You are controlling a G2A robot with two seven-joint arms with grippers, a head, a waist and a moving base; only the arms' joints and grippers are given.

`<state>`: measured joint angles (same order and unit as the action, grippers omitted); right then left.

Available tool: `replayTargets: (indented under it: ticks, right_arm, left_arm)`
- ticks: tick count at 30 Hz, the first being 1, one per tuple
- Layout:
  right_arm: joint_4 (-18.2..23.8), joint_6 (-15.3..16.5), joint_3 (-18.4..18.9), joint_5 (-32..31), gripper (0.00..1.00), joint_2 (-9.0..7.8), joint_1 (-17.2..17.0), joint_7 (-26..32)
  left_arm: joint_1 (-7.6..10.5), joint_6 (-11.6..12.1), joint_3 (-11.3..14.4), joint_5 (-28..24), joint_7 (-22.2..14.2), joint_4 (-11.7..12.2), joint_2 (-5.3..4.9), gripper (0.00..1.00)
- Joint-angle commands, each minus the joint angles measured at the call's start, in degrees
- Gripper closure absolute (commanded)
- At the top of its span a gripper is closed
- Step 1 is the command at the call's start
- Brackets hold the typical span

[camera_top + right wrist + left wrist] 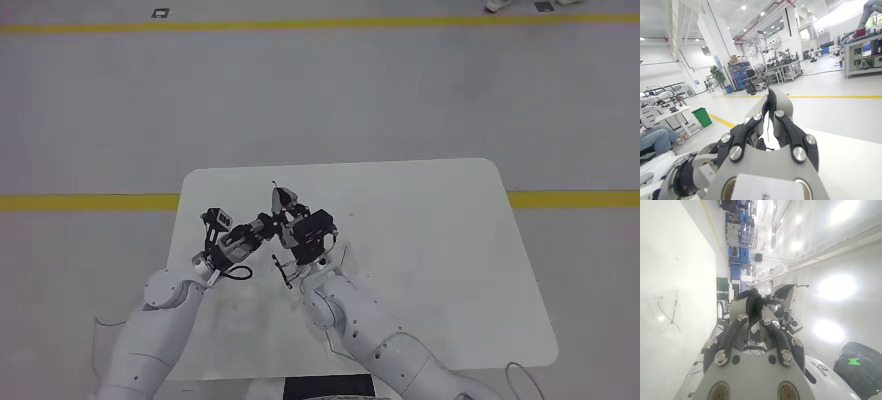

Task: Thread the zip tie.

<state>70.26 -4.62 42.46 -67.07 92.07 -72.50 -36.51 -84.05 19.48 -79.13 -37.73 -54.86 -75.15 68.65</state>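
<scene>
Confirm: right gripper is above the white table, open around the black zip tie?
No. The right gripper is above the white table but shut on the black zip tie, not open; the right wrist view shows it clamped on the strap.

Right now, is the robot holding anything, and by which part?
The right end effector pinches a thin black zip tie near one end; the rest trails down between its fingers.

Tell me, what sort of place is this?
Probably a robotics workshop or factory hall: yellow floor lines, shelves of blue bins, and workbenches carrying other robot arms.
</scene>
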Motion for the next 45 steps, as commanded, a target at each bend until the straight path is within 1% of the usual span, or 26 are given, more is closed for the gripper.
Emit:
replayTargets:
  ticks: [1,2,3,10,12,14,19,26,34,45]
  right_arm:
    - [-0.29,-0.15,0.03,0.08,1.00,0.11,0.14,-0.09]
    - [-0.29,-0.15,0.03,0.08,1.00,0.11,0.14,-0.09]
    - [-0.29,-0.15,0.03,0.08,1.00,0.11,0.14,-0.09]
    - [-0.29,-0.15,0.03,0.08,1.00,0.11,0.14,-0.09]
    - [-0.29,-0.15,0.03,0.08,1.00,0.11,0.14,-0.09]
    - [0.22,-0.13,0.40,-0.10,1.00,0.03,-0.23,0.84]
    - [0.89,-0.03,1.21,-0.68,1.00,-0.03,-0.90,2.05]
    - [0.89,-0.03,1.21,-0.68,1.00,-0.03,-0.90,2.05]
    - [2.75,0.39,2.06,-2.09,1.00,-0.24,-2.20,4.10]
    - [2.99,0.18,2.32,-2.50,1.00,0.11,-2.91,4.89]
  left_arm:
    - [0.20,0.00,-0.27,-0.19,-0.80,0.16,0.02,1.00]
    - [0.27,0.00,-0.36,-0.12,-1.38,0.09,0.06,1.00]
    - [0.38,0.00,-0.69,0.16,-1.39,0.10,0.08,1.00]
    - [0.38,0.00,-0.69,0.16,-1.39,0.10,0.08,1.00]
    - [0.22,-0.32,-0.24,0.63,0.14,-0.44,0.11,1.00]
    - [0.02,-0.38,0.03,0.59,0.74,-0.76,0.07,1.00]
    - [-0.17,-0.76,0.41,-1.43,-0.36,-0.87,-0.04,1.00]
    - [-0.17,-0.76,0.41,-1.43,-0.36,-0.87,-0.04,1.00]
    - [-0.17,-0.76,0.41,-1.43,-0.36,-0.87,-0.04,1.00]
    - [-0.17,-0.76,0.41,-1.43,-0.36,-0.87,-0.04,1.00]
